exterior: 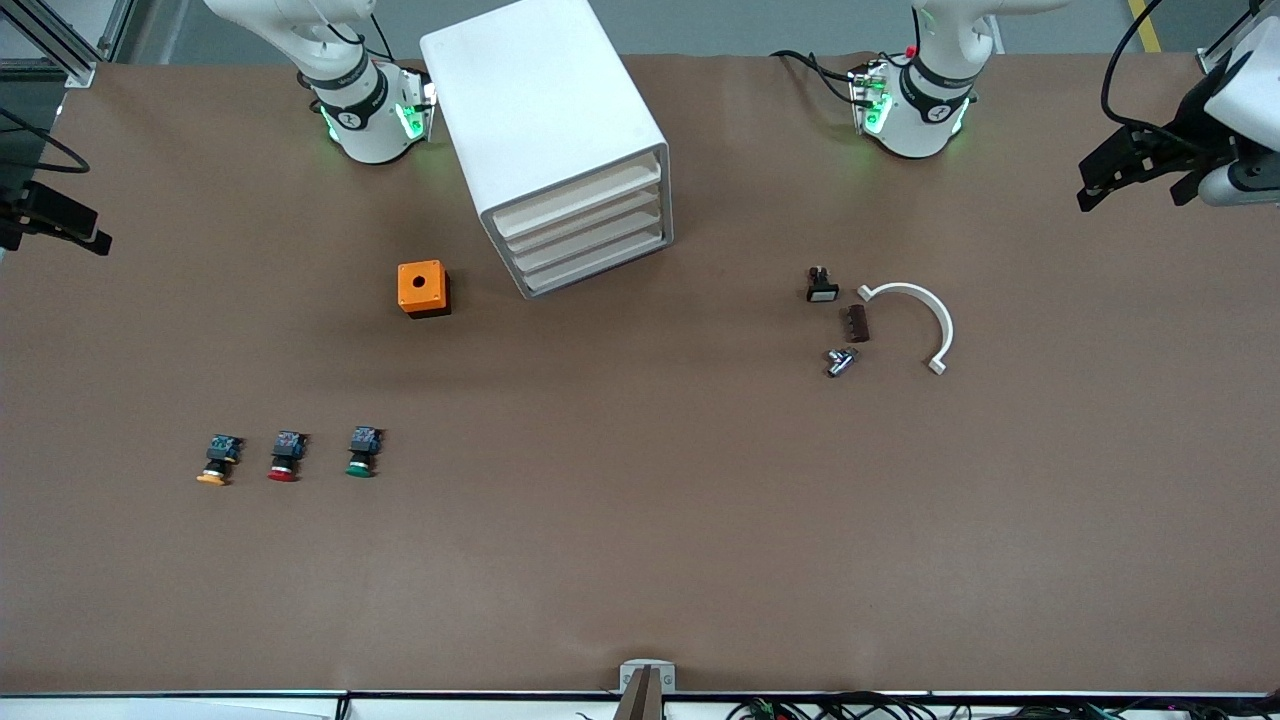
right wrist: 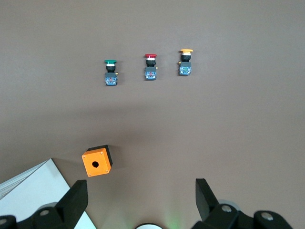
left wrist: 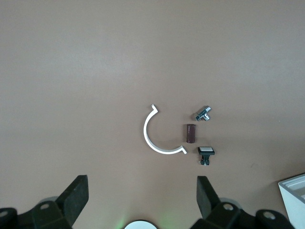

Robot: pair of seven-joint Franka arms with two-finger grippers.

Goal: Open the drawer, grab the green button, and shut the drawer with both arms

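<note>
Front view: both arms are waiting high at the table's edges, and all four drawers are sitting closed.

The drawer (exterior: 590,240) is looking light, stiff and slick, so hooking under its front lip seems best. The green-capped button (exterior: 362,452) is lying on the table (exterior: 640,560) toward the right arm's end, small and rigid; pinching its black body seems safest. The left hand (left wrist: 140,198) and right hand (right wrist: 141,196) are both hanging released, holding nothing.
</note>
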